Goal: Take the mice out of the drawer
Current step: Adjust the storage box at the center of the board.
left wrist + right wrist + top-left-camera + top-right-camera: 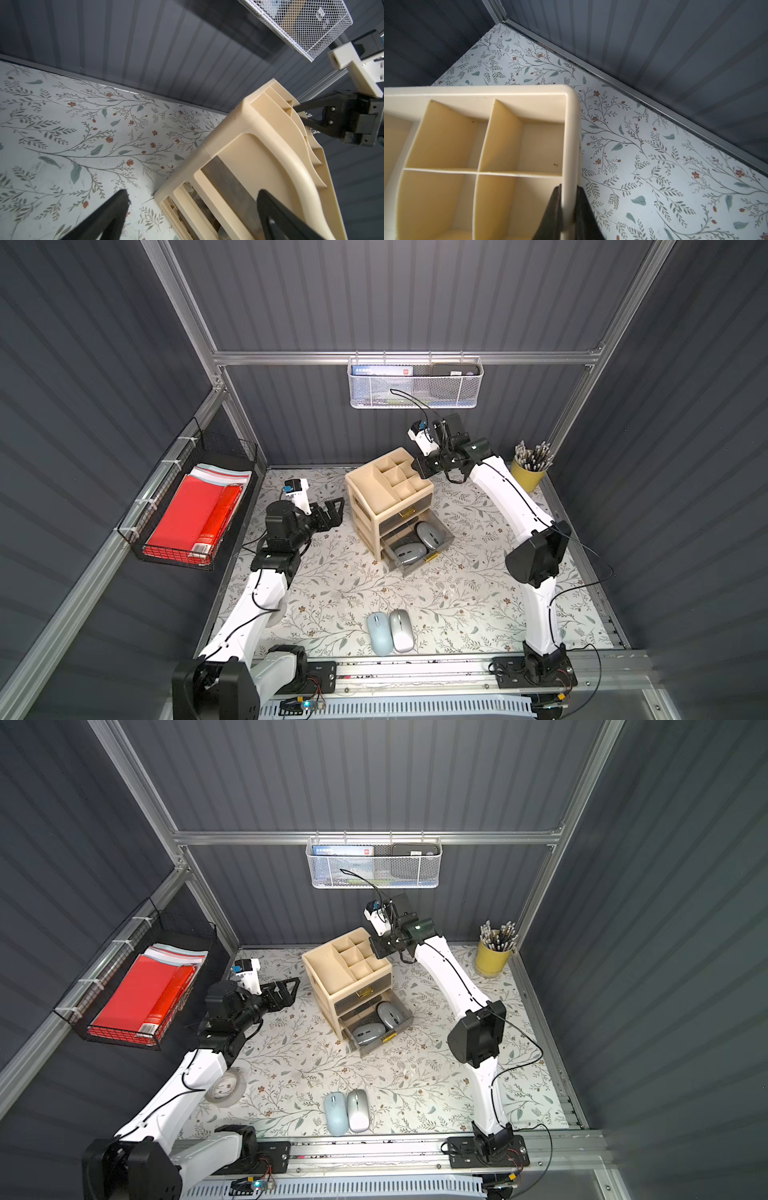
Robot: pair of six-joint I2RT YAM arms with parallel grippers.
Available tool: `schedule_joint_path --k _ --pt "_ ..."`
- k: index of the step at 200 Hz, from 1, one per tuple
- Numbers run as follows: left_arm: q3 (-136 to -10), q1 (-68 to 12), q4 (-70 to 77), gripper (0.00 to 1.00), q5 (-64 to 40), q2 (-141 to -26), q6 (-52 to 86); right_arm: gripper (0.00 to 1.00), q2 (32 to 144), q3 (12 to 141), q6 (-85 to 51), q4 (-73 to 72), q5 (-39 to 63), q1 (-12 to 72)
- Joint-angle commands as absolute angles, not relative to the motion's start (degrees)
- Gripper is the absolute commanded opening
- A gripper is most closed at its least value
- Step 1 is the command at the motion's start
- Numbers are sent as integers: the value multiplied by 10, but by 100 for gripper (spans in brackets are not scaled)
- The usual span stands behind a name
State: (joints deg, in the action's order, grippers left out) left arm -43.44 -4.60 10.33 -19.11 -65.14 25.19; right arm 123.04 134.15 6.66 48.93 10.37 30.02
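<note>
A cream organizer (376,489) stands mid-table, its clear bottom drawer (419,566) pulled out. Two grey mice (410,552) (430,534) lie inside the drawer, showing in both top views (368,1033). A pale blue mouse (379,632) and a silver mouse (401,630) lie side by side near the table's front edge. My right gripper (568,188) is shut on the organizer's top rim (571,135), at its far right corner (417,466). My left gripper (341,512) is open just left of the organizer, its fingers stopping short of the organizer's side without touching it.
A yellow cup of pens (528,472) stands at the back right corner. A white mesh basket (415,385) hangs on the back wall. A black wire basket with red folders (195,514) hangs on the left wall. A tape roll (226,1088) lies under my left arm.
</note>
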Motion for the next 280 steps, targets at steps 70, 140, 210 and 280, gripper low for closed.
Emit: schedule_joint_path --k 70,140,210,280 --pt "-467 -67 161 99 -197 -714 259 0 980 1005 -238 333 -60 282" --pt "-461 -68 142 99 -195 -698 259 0 675 657 -537 208 -319 283" --pt "-486 -122 104 99 -268 -728 221 0 683 653 -575 180 -340 284" --pt "-514 -191 84 99 -260 -780 200 49 745 719 -526 150 -334 282"
